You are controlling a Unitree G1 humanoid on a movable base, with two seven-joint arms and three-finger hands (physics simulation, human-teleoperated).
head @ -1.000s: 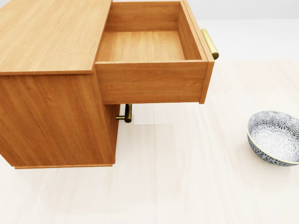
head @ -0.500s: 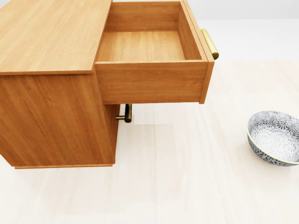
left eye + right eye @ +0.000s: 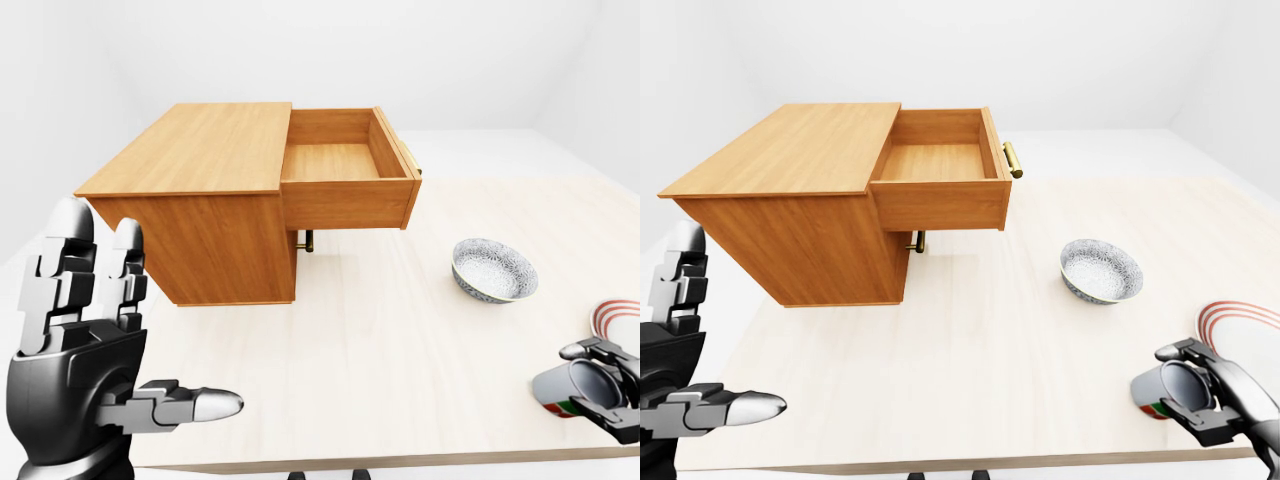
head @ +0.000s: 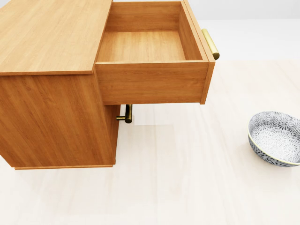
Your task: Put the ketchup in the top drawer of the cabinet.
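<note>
Plain white walls (image 3: 450, 50) enclose the room; soft, even light falls on the pale, light-wood desk (image 3: 380, 350).

Brightness: high, even, diffuse in all views.
Shadows: soft, faint under the cabinet (image 4: 56, 122) and open top drawer (image 4: 150, 47) on the pale table (image 4: 187, 178).
Glare: mild sheen on the brass handle (image 4: 210, 43).
Focus: sharp throughout; no blur or visible edge distortion.

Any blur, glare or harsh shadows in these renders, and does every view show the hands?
All three views are sharp, evenly lit, without glare. Head view: only a faint soft shadow under the open drawer; no hands in frame. Left-eye view: the left hand looms large at the bottom left. Right-eye view: the right hand is cropped by the bottom right corner.
</note>
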